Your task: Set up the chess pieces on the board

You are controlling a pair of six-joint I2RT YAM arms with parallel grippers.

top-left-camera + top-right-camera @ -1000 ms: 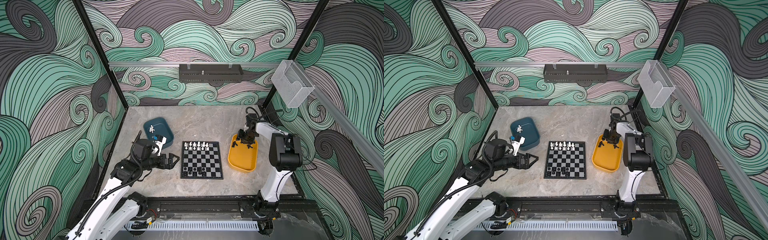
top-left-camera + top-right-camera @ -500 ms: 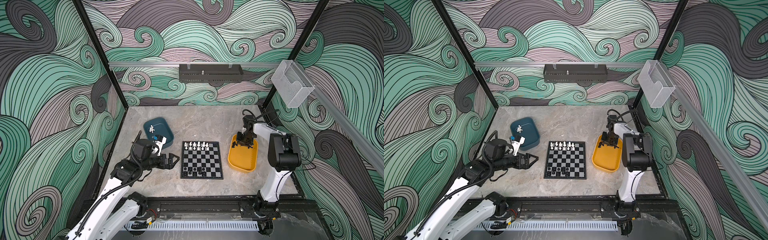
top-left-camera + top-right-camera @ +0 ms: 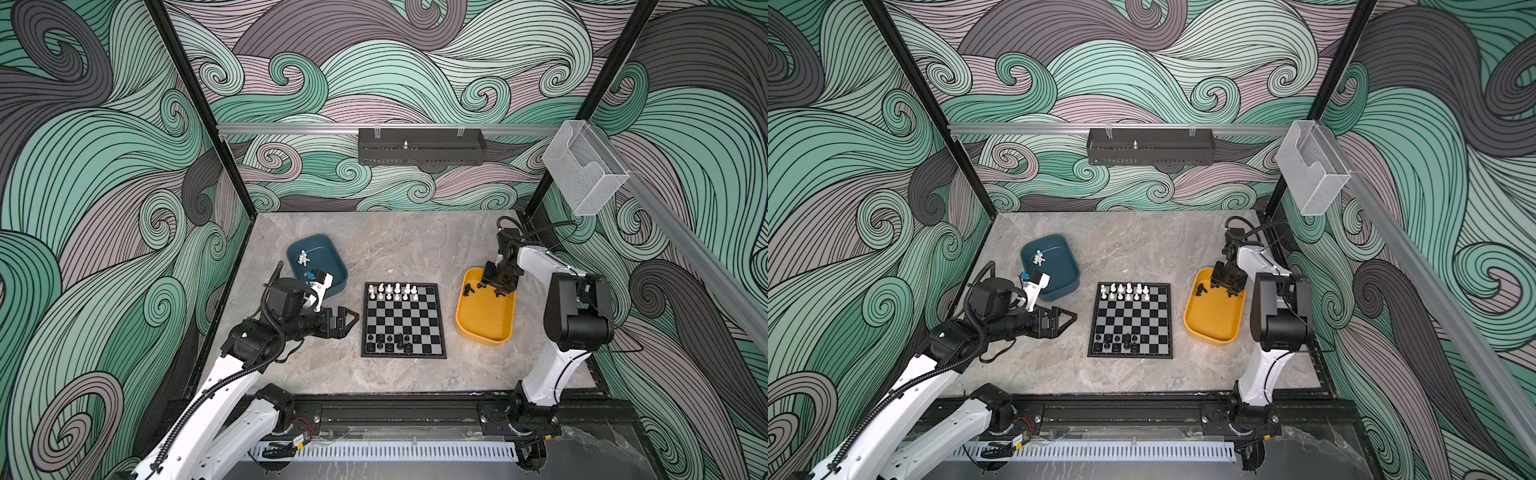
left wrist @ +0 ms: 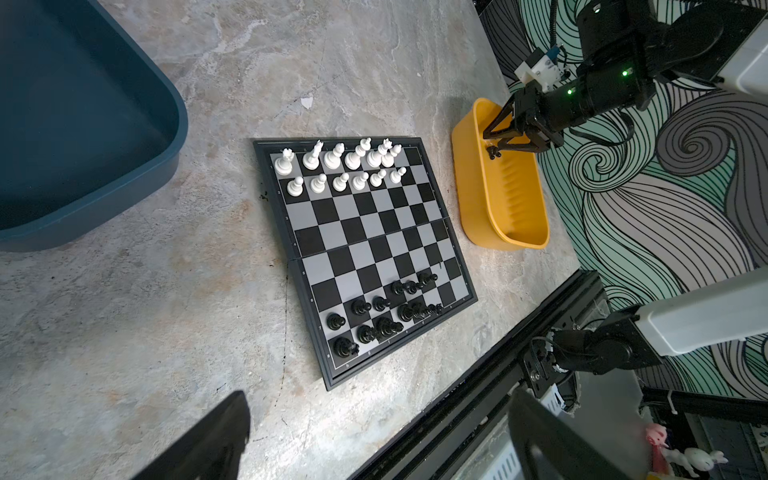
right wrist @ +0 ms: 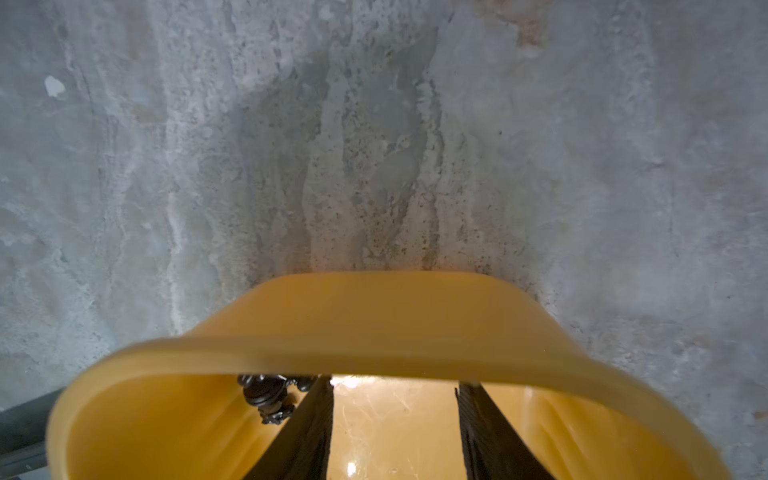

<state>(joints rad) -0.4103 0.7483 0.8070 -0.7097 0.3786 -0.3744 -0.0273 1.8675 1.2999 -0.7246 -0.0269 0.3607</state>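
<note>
The board [image 3: 405, 316] lies flat in the middle of the table [image 3: 395, 245]. It sits between a blue tray [image 3: 328, 270] on the left and a yellow tray [image 3: 484, 324] on the right. It does not touch either tray.

White pieces [image 3: 395, 291] stand in two rows along the far edge of the board. Black pieces [image 3: 390, 343] stand near the close edge, and they are more bunched up than the white ones. A few more white pieces [image 3: 303, 258] lie in a small heap in the far part of the blue tray. A few more black pieces [image 3: 468, 289] lie in the far left corner of the yellow tray.

The left fingers [image 4: 208, 444] are wide apart and hold nothing. In both top views they hang over the table just left of the board, below the blue tray, and they point at the board.

The right fingers [image 5: 307, 432] reach down into the far end of the yellow tray. They are apart, and only the bare yellow floor shows between them. The black pieces in that corner lie right beside one finger, on its outer side. I cannot tell if they touch it.
</note>
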